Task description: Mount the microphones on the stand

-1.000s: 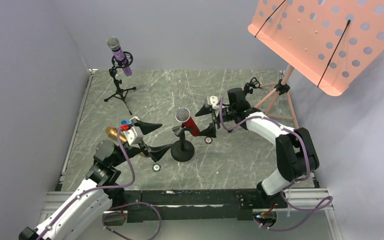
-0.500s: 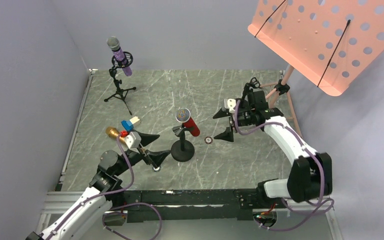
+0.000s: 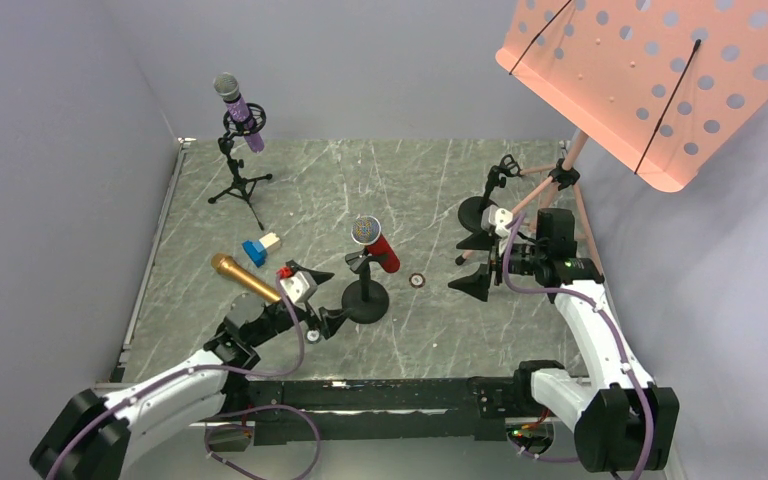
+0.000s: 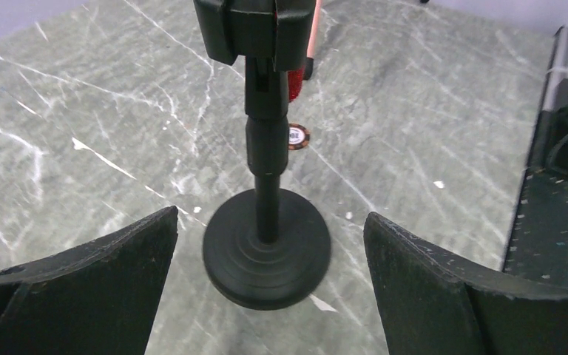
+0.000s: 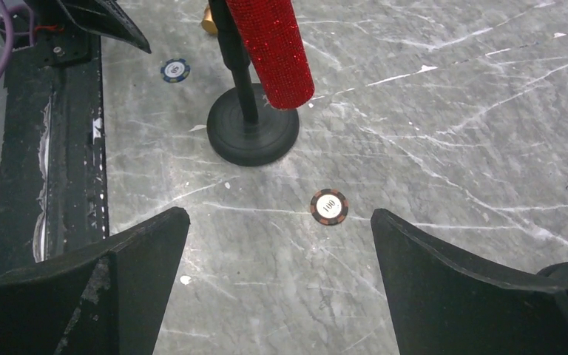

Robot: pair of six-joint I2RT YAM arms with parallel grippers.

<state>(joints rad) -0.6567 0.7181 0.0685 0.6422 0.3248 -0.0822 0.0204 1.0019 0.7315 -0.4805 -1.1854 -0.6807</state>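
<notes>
Right wrist camera: a chip (image 5: 329, 207) marked "100" lies near the stand (image 5: 253, 137) holding the red microphone (image 5: 277, 48). On the worktop (image 3: 410, 180) lies the gold microphone (image 3: 243, 277), loose. Both the left fingers (image 4: 103, 274) and right fingers (image 5: 118, 274) gape empty.

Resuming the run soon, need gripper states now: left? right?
Left gripper: open, holding nothing, facing the black round-base microphone stand.
Right gripper: open, holding nothing.

Poker chip (image 5: 329, 206): flat on marble table (image 3: 360, 180), just ahead of right claw (image 3: 455, 265). Blue-white block (image 3: 259, 247): behind left claw (image 3: 340, 292), apart. Pink music stand (image 3: 650, 70): behind right claw.
</notes>
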